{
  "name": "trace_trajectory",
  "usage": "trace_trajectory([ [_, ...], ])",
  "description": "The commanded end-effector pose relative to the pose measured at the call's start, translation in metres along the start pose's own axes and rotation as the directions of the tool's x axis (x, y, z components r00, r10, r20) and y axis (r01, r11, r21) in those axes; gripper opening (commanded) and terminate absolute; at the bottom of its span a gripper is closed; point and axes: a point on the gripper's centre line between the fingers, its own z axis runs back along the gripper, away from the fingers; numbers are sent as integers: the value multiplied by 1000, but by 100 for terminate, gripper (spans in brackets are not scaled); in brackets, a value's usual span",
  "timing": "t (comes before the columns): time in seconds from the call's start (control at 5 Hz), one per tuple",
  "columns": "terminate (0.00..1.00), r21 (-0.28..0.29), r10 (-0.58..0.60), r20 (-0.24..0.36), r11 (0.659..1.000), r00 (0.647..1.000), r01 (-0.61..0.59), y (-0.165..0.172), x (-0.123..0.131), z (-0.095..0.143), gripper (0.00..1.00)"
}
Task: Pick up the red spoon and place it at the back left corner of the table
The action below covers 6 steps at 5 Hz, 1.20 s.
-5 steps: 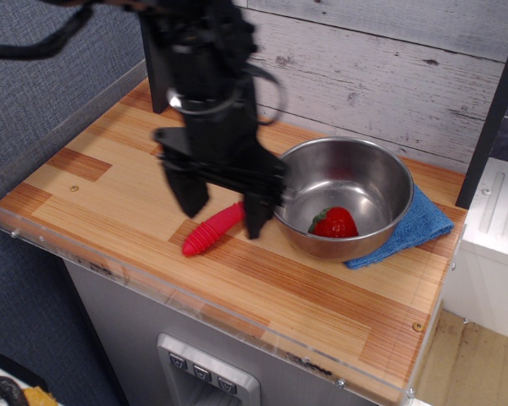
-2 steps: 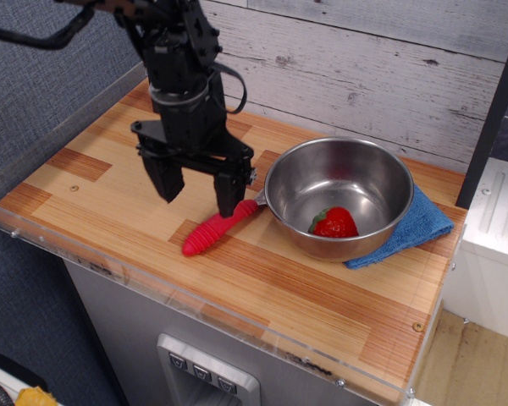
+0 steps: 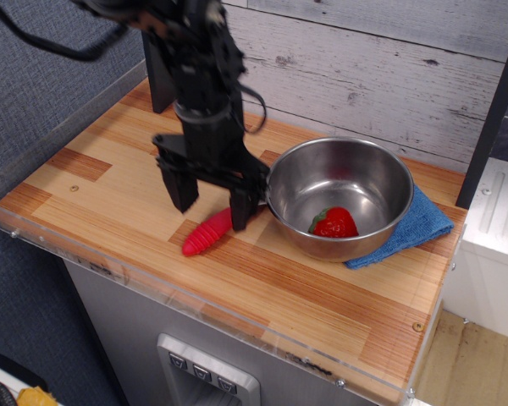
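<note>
1. The pincer is hanging left of frame centre, its two dark fingers spread apart and holding nothing.
2. The right finger is covering the upper end of the red spoon; whether it is touching cannot be told. The left finger is standing clear of the spoon, above bare counter.
3. The red spoon is lying flat on the counter, just below the pincer, its ribbed handle pointing toward the lower left of the frame and its head hidden.
4. A steel bowl holding a strawberry is sitting just right of the pincer, on a blue cloth.
5. Judgement: the fingers are not straddling the handle. The step is calling for a shift toward the lower right, centring the handle between them, lowering, then closing across its ribbed width, keeping clear of the bowl rim.
</note>
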Motion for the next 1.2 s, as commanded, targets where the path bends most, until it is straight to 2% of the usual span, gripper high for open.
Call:
trace_trajectory([
  [0.0, 0, 31, -20, -36, 999, 999, 21, -3, -9, -29, 100],
  [0.2, 0, 44, -10, -47, 999, 999, 12, -1, -13, -40, 100],
  [0.4, 0, 41, 2, -18, 999, 1000, -2, -1, -15, -39, 0],
  [0.8, 0, 27, 25, 17, 999, 1000, -25, -2, -17, -30, 0],
  [1.0, 0, 3, 130, 47, 991, 990, -131, 8, -16, -20, 0],
])
